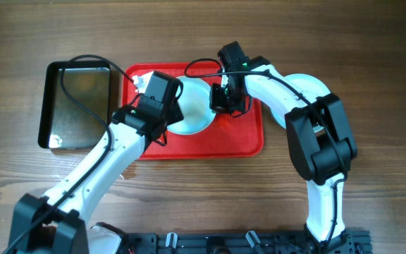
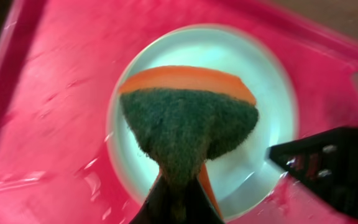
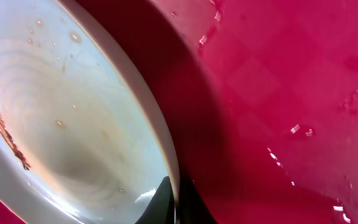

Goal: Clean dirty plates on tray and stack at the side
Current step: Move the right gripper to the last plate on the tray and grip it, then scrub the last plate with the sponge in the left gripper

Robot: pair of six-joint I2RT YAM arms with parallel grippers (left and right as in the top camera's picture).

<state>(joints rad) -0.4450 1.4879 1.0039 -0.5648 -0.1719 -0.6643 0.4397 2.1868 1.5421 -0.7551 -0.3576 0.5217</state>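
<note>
A white plate [image 1: 197,116] lies on the red tray [image 1: 242,141], partly hidden by both grippers. My left gripper [image 1: 180,106] is shut on a green and orange sponge [image 2: 188,124], which is on or just above the plate [image 2: 266,81]. My right gripper [image 1: 220,106] is shut on the plate's right rim [image 3: 176,199]. The right wrist view shows the plate [image 3: 73,112] with a brown smear [image 3: 2,124] at its far side. Another white plate [image 1: 314,86] lies on the table right of the tray, under my right arm.
A dark metal pan [image 1: 76,106] stands left of the tray. A small white object [image 1: 141,79] lies at the tray's back left corner. The tray surface is wet in the left wrist view [image 2: 55,93].
</note>
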